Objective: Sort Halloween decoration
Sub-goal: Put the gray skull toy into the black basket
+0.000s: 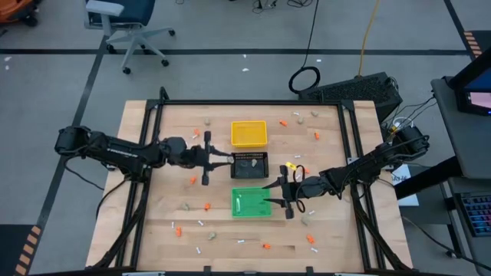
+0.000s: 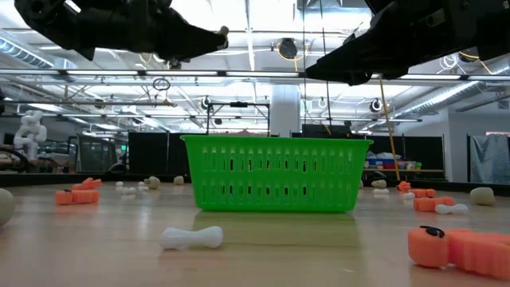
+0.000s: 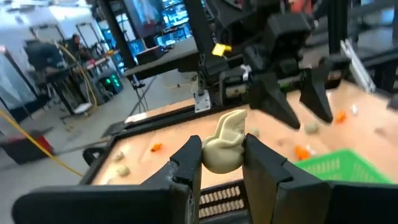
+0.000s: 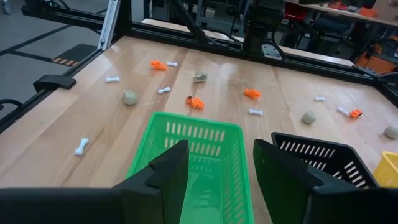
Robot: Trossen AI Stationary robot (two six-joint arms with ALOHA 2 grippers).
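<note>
Jaws: left gripper [image 3: 222, 163] clamped on a beige-grey lump [image 3: 225, 148] above the black tray [image 1: 250, 163], right gripper [image 4: 214, 174] open, empty over the green tray [image 4: 193, 163]; best centred over the black tray before release, other pieces littering the counter [image 4: 93, 118].

A pale wooden table [image 1: 153, 222] framed by black rails carries three square baskets set close together near its middle: a yellow basket [image 1: 248, 133], a black basket [image 1: 250, 164] and a green basket [image 1: 251, 202]. Scattered around them over the boards lie small orange bits [image 1: 207, 206], little white bones [image 2: 192, 237] and beige-grey lumps [image 4: 129, 97].
</note>
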